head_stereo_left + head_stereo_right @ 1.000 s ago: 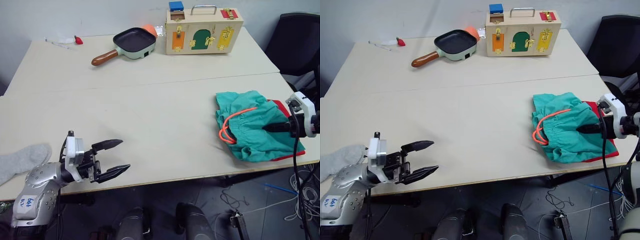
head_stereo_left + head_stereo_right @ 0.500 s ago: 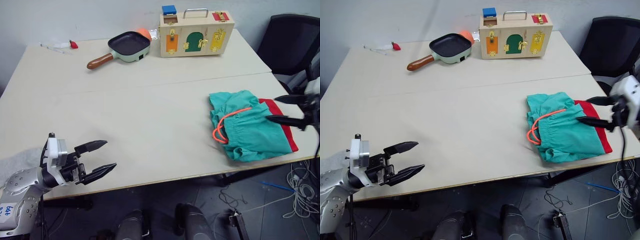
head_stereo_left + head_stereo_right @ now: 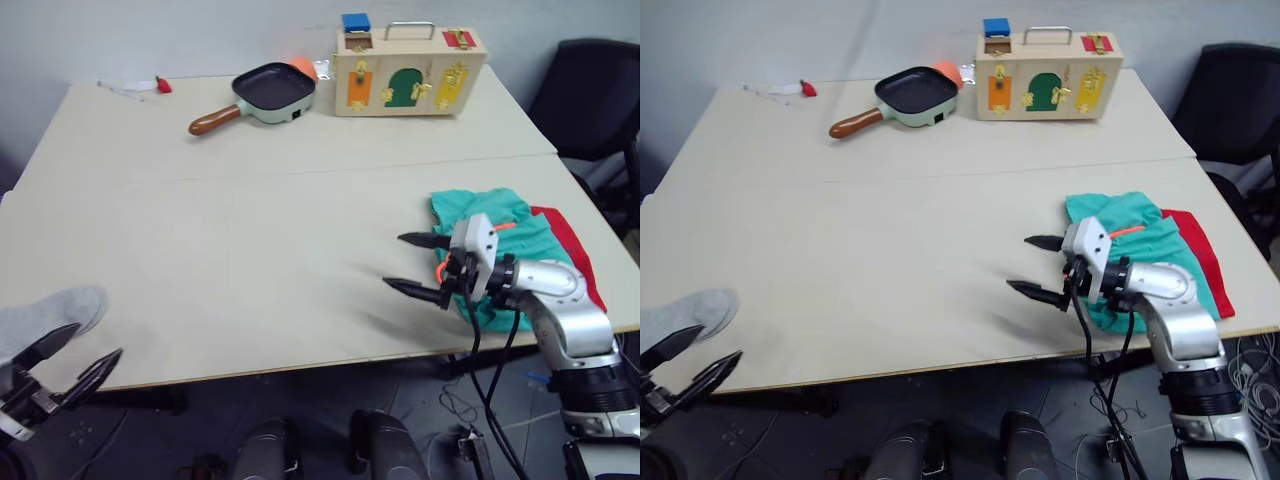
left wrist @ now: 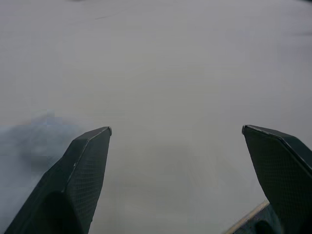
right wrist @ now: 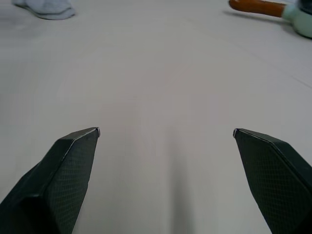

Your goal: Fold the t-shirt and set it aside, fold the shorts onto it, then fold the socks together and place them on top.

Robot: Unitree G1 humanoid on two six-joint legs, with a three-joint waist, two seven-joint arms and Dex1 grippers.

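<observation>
Teal-green fabric shorts (image 3: 525, 240) w/ orange drawstring (image 3: 497, 228) lying folded at right edge of pale beige surface (image 3: 250, 240), on top of bright red t-shirt (image 3: 570, 240), red showing along the far-right side. Light grey knit socks (image 3: 45, 320) at opposite end, on near-left corner of surface, well apart from the other garments.

Right claw (image 3: 415, 265) just beside shorts on their left, pointing toward surface middle, black fingers (image 5: 68, 165) spread wide, nothing between them; bare surface ahead in right wrist view. Left claw (image 3: 60, 365) low at near-left edge, right by the socks, fingers (image 4: 80, 170) also spread wide, empty.

Far side of surface: mint-green frying pan (image 3: 272, 90) w/ dark inside & brown wooden handle, orange item (image 3: 302, 67) just behind it, wooden latch box (image 3: 408, 70) w/ coloured doors & metal handle beside pan. Small red-tipped item (image 3: 160, 84) near far-left corner. Black chair (image 3: 590, 105) past right edge.
</observation>
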